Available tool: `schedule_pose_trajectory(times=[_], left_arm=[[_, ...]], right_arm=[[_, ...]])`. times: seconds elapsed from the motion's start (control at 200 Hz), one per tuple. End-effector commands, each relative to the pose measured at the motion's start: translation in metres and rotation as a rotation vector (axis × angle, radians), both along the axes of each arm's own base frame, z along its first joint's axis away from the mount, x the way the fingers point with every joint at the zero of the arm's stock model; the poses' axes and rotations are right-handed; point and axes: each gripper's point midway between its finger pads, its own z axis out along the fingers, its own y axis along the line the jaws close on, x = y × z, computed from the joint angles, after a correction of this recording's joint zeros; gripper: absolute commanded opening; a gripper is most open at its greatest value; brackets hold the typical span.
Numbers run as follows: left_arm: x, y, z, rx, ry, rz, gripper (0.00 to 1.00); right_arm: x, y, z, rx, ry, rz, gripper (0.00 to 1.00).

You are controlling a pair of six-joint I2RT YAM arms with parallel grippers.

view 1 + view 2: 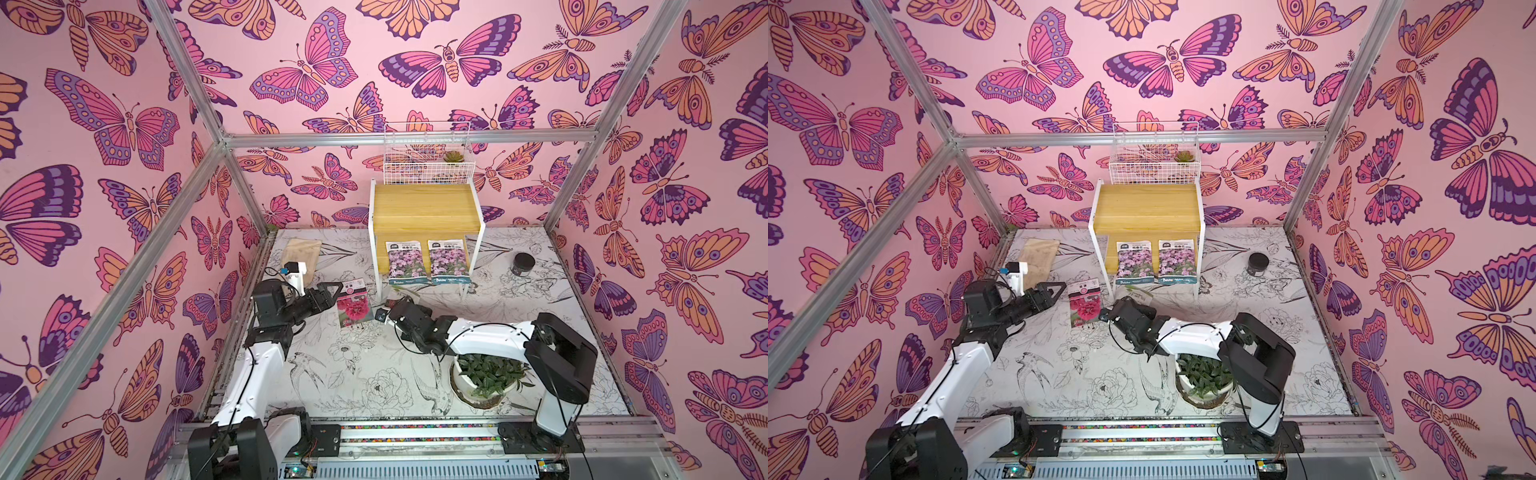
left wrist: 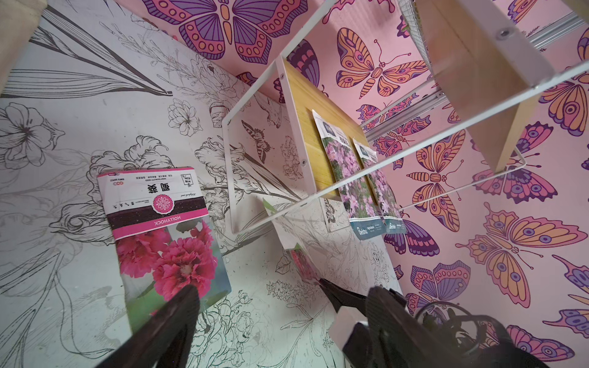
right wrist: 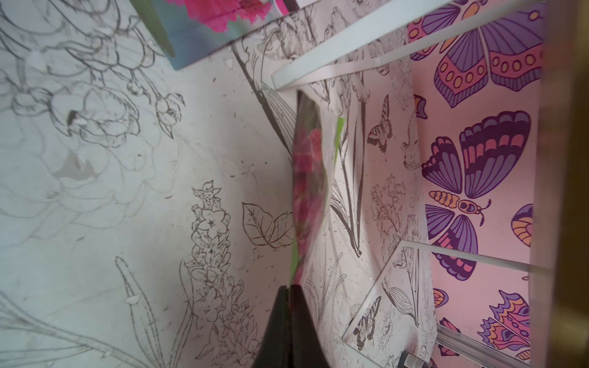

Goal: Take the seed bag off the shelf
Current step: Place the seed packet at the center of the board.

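We've got the R hand (image 3: 290, 291) pinched tight on a seed bag (image 3: 307, 178), gripping it at one end. From the R wrist cam the bag is seen edge-on, w/ red-pink blooms and a green strip on the print. It's off the shelf (image 1: 424, 205). In the L wrist view the seed bag (image 2: 298, 258) sits low, just in front of the shelf's white legs, nearest the front L leg. We can't tell if it touches the surface (image 1: 374, 374).

The L hand (image 1: 332, 291) is at the L edge of the Hollyhock bag (image 1: 353, 305), which lies flat on the surface, L of the shelf. Its fingers (image 2: 178, 309) stand apart w/ nothing btwn them. One tip overlaps the bag's bottom corner in the wrist view, but we can't tell if there's contact.

Two purple-flower bags (image 1: 406, 262) lean side by side on the shelf's lower step, bottom edges hanging past its front.

A white wire basket (image 1: 428, 168) is behind and above the top step, w/ a small succulent (image 1: 453, 157) in it.

Elsewhere on the surface:
- A black jar (image 1: 523, 262) stands R of the shelf, well apart from it.
- A potted plant (image 1: 490, 374) in a white pot sits under the R arm.
- A tan flat paper bag (image 1: 301, 251) lies at the rear L, behind the L hand.
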Motion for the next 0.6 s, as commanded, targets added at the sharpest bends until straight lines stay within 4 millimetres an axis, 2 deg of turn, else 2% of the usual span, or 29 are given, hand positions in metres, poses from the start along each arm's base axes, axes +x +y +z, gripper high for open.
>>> schedule_pose_trajectory(times=[0.0, 0.09, 0.105, 0.175, 0.27, 0.35, 0.436, 0.541, 0.561, 0.596], left_arm=[[-0.002, -0.001, 0.001, -0.007, -0.015, -0.016, 0.85], [-0.002, -0.001, 0.001, -0.006, -0.016, -0.017, 0.85], [-0.002, -0.001, 0.001, -0.007, -0.015, -0.017, 0.85], [-0.002, -0.001, 0.001, -0.007, -0.013, -0.016, 0.85], [-0.001, -0.001, 0.0, -0.006, -0.011, -0.016, 0.85], [0.0, 0.0, -0.001, -0.005, -0.007, -0.015, 0.85], [0.001, 0.0, -0.004, -0.005, 0.0, -0.016, 0.85], [0.002, 0.0, -0.005, -0.003, 0.001, -0.017, 0.85], [0.002, 0.0, -0.005, -0.005, 0.004, -0.017, 0.85], [0.002, -0.001, -0.005, -0.006, 0.005, -0.019, 0.85]], right_arm=[[0.001, 0.007, -0.009, 0.02, 0.034, 0.001, 0.0], [-0.001, 0.009, -0.014, 0.018, 0.049, -0.001, 0.0], [-0.001, 0.009, -0.013, 0.021, 0.05, -0.001, 0.04], [-0.003, 0.007, -0.013, 0.025, 0.061, -0.003, 0.35], [-0.01, 0.006, -0.005, 0.055, 0.073, 0.004, 0.5], [-0.018, 0.009, 0.01, 0.1, 0.074, 0.019, 0.61], [-0.027, 0.015, 0.039, 0.165, 0.071, 0.046, 0.65], [-0.032, 0.019, 0.087, 0.254, 0.016, 0.084, 0.73], [-0.033, 0.017, 0.106, 0.29, -0.017, 0.094, 0.74], [-0.031, 0.016, 0.124, 0.317, -0.062, 0.109, 0.76]])
